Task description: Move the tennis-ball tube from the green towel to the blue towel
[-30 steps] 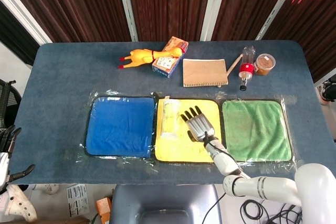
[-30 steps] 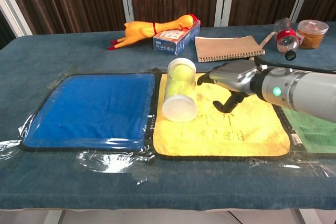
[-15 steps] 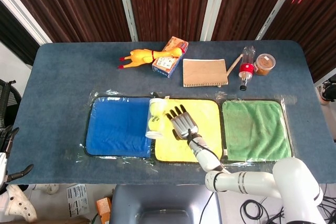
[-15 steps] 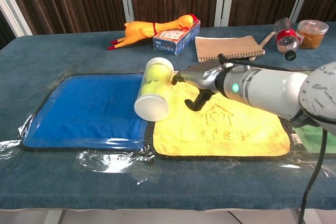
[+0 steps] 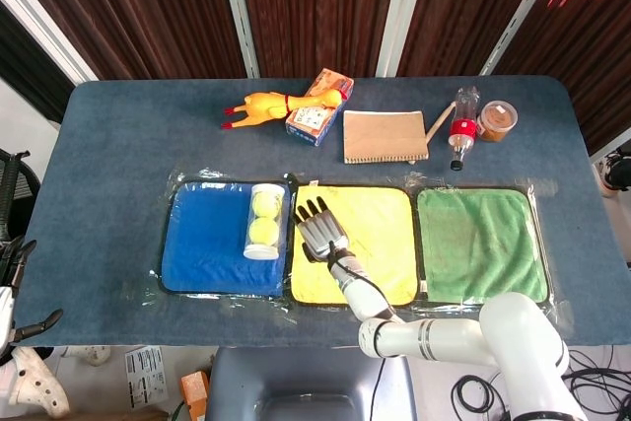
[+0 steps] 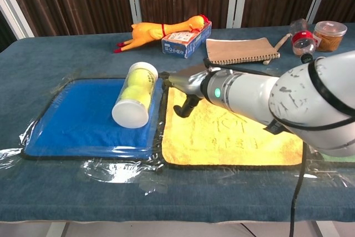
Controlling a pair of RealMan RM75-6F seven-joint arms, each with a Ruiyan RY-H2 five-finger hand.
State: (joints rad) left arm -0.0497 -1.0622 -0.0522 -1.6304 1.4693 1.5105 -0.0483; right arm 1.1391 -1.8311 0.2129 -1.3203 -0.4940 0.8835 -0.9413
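Tennis-ball tube (image 5: 262, 221) has rolled left off the yellow towel (image 5: 380, 244), now lying on blue towel (image 5: 202, 244). Right hand (image 5: 317, 229) trails just beside it, fingers spread, gripping nothing; placement looks done.

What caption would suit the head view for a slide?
Tennis-ball tube lies on the blue towel; right hand open beside it.

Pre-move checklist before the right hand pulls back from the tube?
1. tennis-ball tube lies wholly on blue towel: ok.
2. Tube off green towel: ok.
3. right hand holds nothing, fingers apart over yellow towel: ok.
4. Gap between right hand and tube: ok in head view; touching or not, cannot tell from chest view.
5. Tube at rest, not rolling: cannot tell.
6. Left hand position: at far left edge of head view.
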